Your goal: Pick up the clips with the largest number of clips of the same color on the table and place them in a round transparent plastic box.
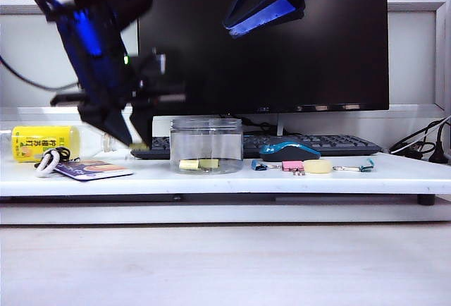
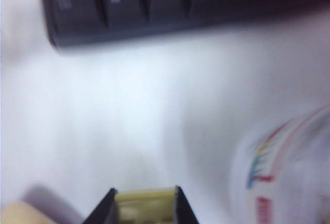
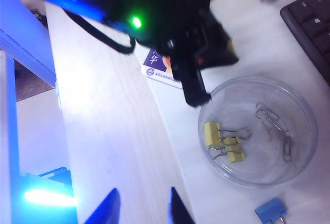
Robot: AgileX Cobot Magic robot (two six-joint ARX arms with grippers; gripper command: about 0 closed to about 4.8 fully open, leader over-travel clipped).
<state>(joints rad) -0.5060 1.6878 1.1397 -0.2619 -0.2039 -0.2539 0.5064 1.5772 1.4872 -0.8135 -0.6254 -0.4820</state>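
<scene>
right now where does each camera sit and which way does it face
Exterior view: low at the table's front edge, facing the monitor; both arms show, left gripper beside the box.
Left wrist view: on the left arm, looking down at the table; its fingers grip a clip.
Right wrist view: high on the right arm, looking down into the box; open right gripper shows.
Shared: exterior and right wrist views both show the box.

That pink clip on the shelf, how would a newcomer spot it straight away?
Start at the big black monitor and drop to the blue mouse on the white shelf in front of it. The pink clip lies just in front of the mouse, between a blue clip and a pale yellow disc. It is the only pink clip there.
</scene>
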